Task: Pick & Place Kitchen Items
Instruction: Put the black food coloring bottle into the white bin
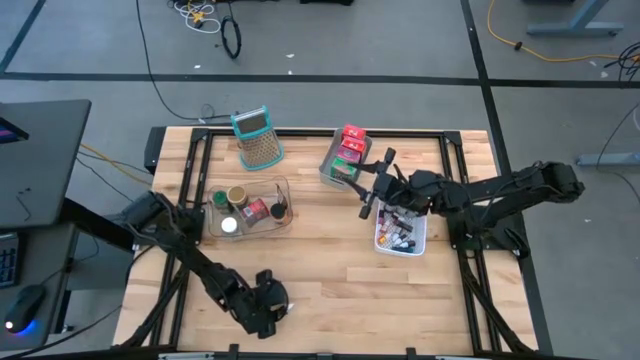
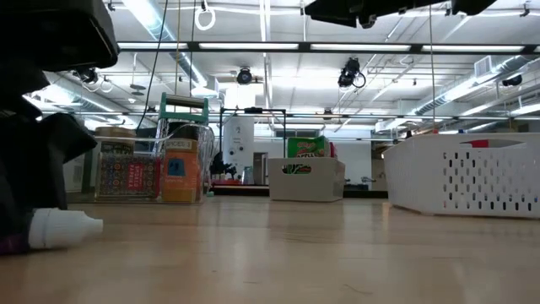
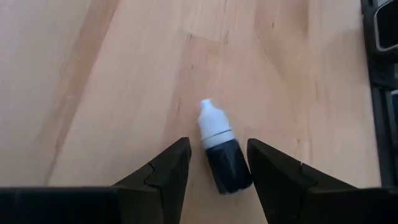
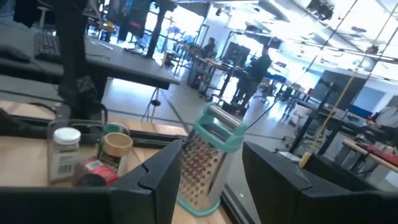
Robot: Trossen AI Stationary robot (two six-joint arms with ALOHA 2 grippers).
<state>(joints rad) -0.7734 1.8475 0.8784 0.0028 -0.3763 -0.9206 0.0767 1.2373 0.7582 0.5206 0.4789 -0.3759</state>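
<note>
A tiny bottle [image 3: 221,155] with a white cap and a dark body lies on its side on the wooden table, near the front edge. My left gripper [image 3: 217,146] is low over it, slanting down, open, with one finger on each side of the bottle. In the high view this gripper [image 1: 272,300] is at the front left, and the low view shows the bottle's white cap [image 2: 63,230] under it. My right gripper [image 1: 372,192] hangs open and level, high between the packet bin and the white basket, with nothing between its fingers [image 4: 168,180]. My left gripper has one finger [image 3: 267,180] close against the bottle's dark body [image 3: 239,174]; I cannot tell whether it touches. The other finger stands clear of it. The bottle lies flat on the table.
A clear bin [image 1: 250,207] with jars stands at the left middle, and a teal-handled grater [image 1: 257,136] behind it. A grey bin [image 1: 347,157] with red and green packets is at the far middle. A white basket [image 1: 400,232] holds small bottles. Bare wood lies in the middle.
</note>
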